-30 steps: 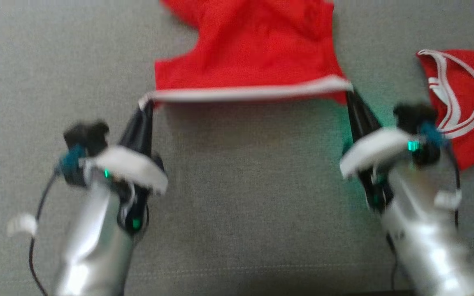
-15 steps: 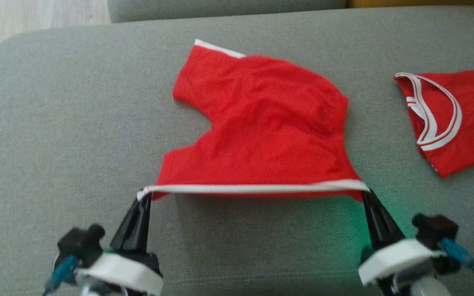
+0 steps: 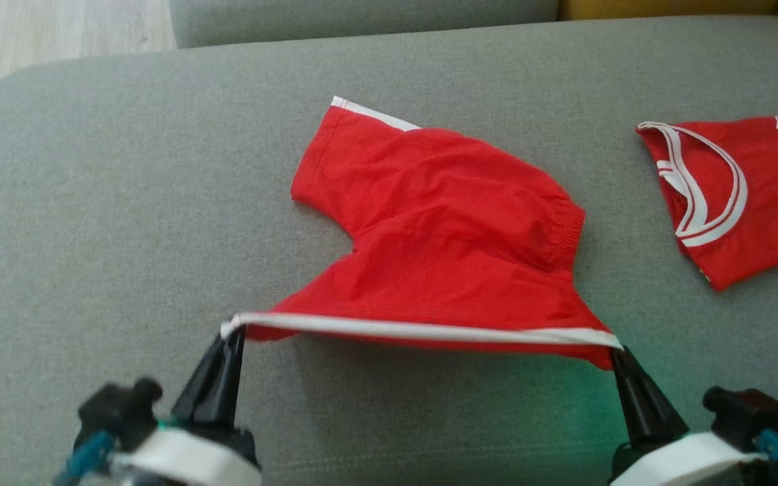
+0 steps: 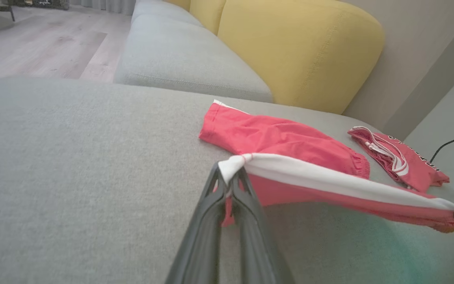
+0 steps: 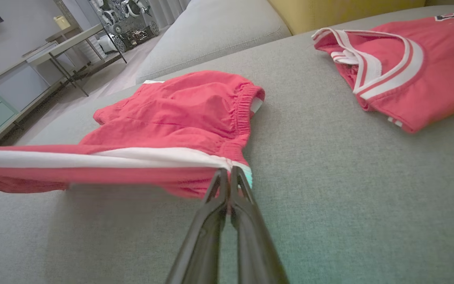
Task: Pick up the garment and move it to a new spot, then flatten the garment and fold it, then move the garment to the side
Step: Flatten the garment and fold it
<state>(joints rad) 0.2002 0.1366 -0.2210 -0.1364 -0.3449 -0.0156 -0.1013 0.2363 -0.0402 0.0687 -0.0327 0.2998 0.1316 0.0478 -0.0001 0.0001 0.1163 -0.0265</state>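
A pair of red shorts [image 3: 443, 243] with a white stripe lies on the grey cushion [image 3: 125, 202], its near edge lifted and stretched taut. My left gripper [image 3: 232, 332] is shut on the left end of that white-striped edge, and my right gripper [image 3: 617, 349] is shut on the right end. In the left wrist view the red shorts [image 4: 286, 142] trail away from my left gripper [image 4: 230, 182], which pinches the white band. In the right wrist view my right gripper [image 5: 227, 173] clamps the stripe's corner, with the red shorts [image 5: 179, 106] and their elastic waistband beyond.
A red jersey [image 3: 733, 189] with white trim lies at the right of the cushion; the red jersey [image 5: 392, 67] is close to my right gripper. A yellow backrest [image 4: 298, 51] rises behind. The cushion's left edge drops to a wooden floor [image 3: 38, 34].
The camera tilted up, bringing the whole shorts and the cushion's far edge into view. Both grippers have kept their hold and drawn the striped edge nearer, and the shorts have slid along.
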